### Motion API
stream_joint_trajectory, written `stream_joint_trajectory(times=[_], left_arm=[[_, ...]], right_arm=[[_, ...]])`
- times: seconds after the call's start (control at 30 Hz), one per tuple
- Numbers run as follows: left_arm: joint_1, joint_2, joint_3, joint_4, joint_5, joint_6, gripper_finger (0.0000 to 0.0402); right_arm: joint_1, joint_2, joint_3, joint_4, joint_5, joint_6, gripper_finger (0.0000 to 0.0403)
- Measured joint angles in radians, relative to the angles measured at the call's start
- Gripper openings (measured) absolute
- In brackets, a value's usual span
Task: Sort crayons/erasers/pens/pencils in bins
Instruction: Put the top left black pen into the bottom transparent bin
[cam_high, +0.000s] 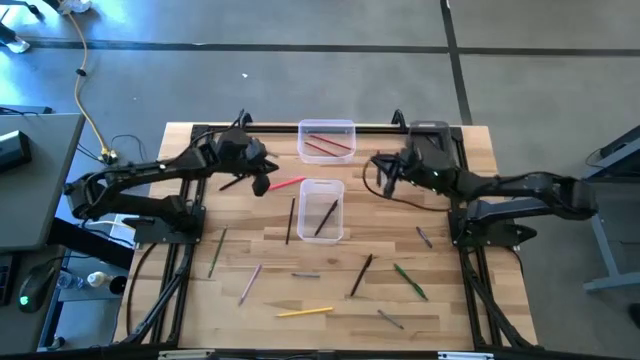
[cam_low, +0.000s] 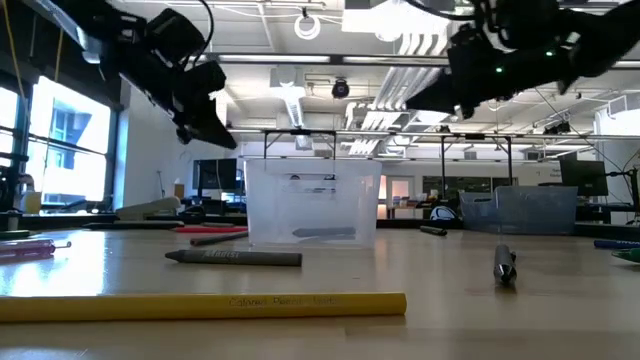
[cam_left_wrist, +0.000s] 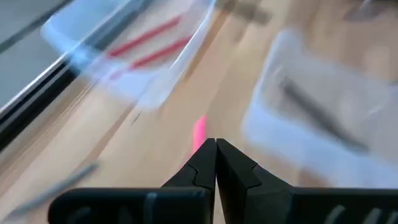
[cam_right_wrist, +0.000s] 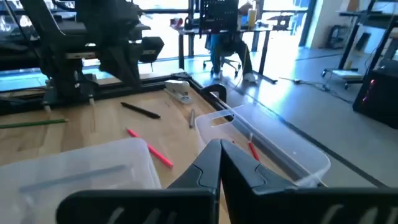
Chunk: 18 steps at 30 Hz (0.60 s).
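Note:
A clear bin (cam_high: 326, 140) with red pencils (cam_high: 328, 147) stands at the far edge. A second clear bin (cam_high: 322, 208) with a dark pencil stands mid-table and also shows in the low view (cam_low: 312, 203). A smoky grey bin (cam_high: 430, 129) is partly hidden under my right arm. A pink-red pencil (cam_high: 288, 184) and a black pen (cam_high: 232, 183) lie on the table. My left gripper (cam_high: 262, 180) is shut and raised over the pencil's left end (cam_left_wrist: 199, 132). My right gripper (cam_high: 385, 172) is shut and empty, raised to the right of the bins (cam_right_wrist: 219, 144).
Loose pencils and crayons lie on the near half of the table: a yellow pencil (cam_high: 305, 312), a green one (cam_high: 410, 280), a black one (cam_high: 361, 275), a dark one (cam_high: 291, 220) left of the middle bin, and several more. A stapler (cam_right_wrist: 178, 91) sits at the far edge.

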<state>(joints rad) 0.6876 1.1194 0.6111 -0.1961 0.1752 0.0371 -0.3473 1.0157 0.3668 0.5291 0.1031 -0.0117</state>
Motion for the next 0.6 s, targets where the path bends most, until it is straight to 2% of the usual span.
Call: stream_joint_trajectory(times=[0.1, 0.23, 0.43, 0.6], left_arm=[[0.017, 0.039, 0.086, -0.233, -0.092, 0.030, 0.0000], [0.053, 0.149, 0.170, -0.463, -0.171, 0.037, 0.0000], [0.108, 0.333, 0.244, -0.572, -0.259, 0.101, 0.0005], [0.128, 0.438, 0.313, -0.619, -0.262, 0.134, 0.0038]], right_arm=[[0.036, -0.055, -0.045, 0.011, 0.023, 0.012, 0.0000], [0.074, -0.090, -0.069, 0.021, 0.038, -0.023, 0.0000], [0.109, -0.097, -0.069, 0.030, 0.039, -0.076, 0.0000], [0.120, -0.097, -0.069, 0.033, 0.039, -0.095, 0.0000]])
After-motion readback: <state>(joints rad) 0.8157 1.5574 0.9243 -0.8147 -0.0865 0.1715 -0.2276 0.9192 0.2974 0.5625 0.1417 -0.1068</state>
